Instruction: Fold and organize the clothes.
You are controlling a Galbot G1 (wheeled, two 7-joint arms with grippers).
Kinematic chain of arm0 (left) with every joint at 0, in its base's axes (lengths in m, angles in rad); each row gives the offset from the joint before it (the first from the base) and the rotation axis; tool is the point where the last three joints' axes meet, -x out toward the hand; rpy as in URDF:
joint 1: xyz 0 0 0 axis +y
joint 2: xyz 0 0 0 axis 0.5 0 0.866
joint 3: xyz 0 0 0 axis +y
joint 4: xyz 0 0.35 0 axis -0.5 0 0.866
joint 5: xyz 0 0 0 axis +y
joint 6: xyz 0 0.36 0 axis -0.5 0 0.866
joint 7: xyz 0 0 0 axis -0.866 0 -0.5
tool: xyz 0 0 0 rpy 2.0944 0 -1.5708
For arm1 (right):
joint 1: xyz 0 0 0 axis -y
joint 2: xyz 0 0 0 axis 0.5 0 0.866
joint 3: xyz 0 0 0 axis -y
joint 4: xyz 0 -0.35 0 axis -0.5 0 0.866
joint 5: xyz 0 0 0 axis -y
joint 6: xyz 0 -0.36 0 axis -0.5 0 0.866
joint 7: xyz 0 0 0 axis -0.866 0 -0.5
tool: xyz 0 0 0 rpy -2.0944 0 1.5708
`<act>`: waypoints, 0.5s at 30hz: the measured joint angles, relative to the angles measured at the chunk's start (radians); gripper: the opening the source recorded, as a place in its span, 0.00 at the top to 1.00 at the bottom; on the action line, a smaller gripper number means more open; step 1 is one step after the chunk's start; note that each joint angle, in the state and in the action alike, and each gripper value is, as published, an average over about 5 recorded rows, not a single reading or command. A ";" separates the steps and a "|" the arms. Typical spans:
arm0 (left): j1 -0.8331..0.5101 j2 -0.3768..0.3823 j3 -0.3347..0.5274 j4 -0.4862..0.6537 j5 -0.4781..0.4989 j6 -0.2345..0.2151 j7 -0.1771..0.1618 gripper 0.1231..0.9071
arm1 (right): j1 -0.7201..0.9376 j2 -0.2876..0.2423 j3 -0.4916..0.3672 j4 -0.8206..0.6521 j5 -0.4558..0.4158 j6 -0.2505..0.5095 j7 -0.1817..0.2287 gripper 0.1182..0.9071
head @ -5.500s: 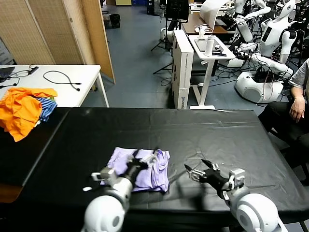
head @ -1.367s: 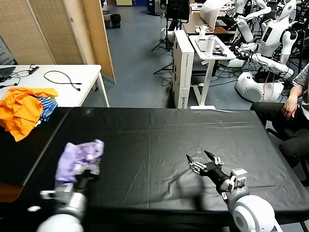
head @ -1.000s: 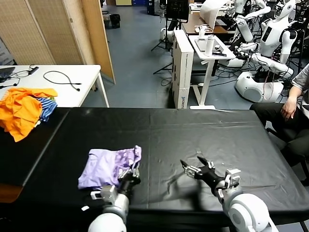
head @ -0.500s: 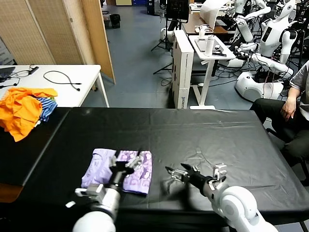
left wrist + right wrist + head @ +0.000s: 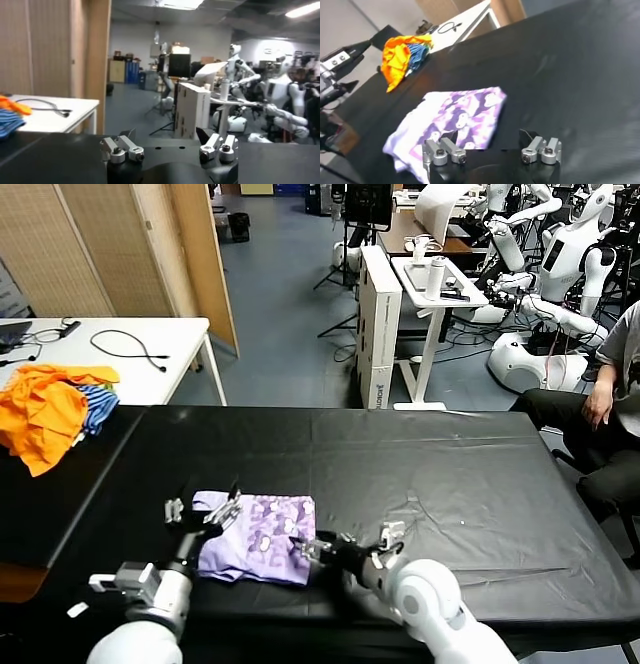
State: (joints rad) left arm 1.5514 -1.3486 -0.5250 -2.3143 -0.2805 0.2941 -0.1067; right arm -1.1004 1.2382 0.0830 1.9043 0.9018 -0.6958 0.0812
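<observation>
The lavender T-shirt point(image 5: 256, 536) lies folded on the black table point(image 5: 430, 464) near its front edge, purple print up. It also shows in the right wrist view point(image 5: 455, 117). My left gripper point(image 5: 205, 512) is open and empty, raised just above the shirt's left edge; in its wrist view point(image 5: 165, 136) it points across the room. My right gripper point(image 5: 314, 549) is open and empty, low at the middle of the shirt's right edge. In its wrist view point(image 5: 487, 137) one finger point(image 5: 449, 137) stands over the shirt's edge and the other over bare table.
An orange and blue-striped garment heap point(image 5: 48, 409) lies at the table's far left, also in the right wrist view point(image 5: 400, 52). A white table with a cable point(image 5: 120, 349) stands behind. A seated person point(image 5: 610, 399) is at the right edge.
My left gripper moved off the shirt's top to its left edge. My right gripper slid left to the middle of the shirt's right edge. The shirt's left edge has moved in to the right, so it is narrower.
</observation>
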 joint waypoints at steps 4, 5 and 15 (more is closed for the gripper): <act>0.008 0.000 -0.009 -0.012 -0.002 0.008 -0.001 0.00 | 0.004 0.014 -0.001 -0.024 -0.004 0.003 0.000 0.43; 0.011 0.000 -0.011 -0.016 -0.004 0.012 -0.002 0.00 | 0.002 0.014 0.001 -0.025 -0.004 0.003 0.000 0.50; 0.016 0.013 -0.058 -0.016 -0.052 0.041 -0.018 0.00 | -0.031 -0.058 0.084 0.025 0.001 -0.032 0.043 0.96</act>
State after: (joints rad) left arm 1.5674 -1.3357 -0.5833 -2.3303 -0.3327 0.3347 -0.1246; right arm -1.1315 1.1803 0.1675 1.9296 0.9027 -0.7277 0.1241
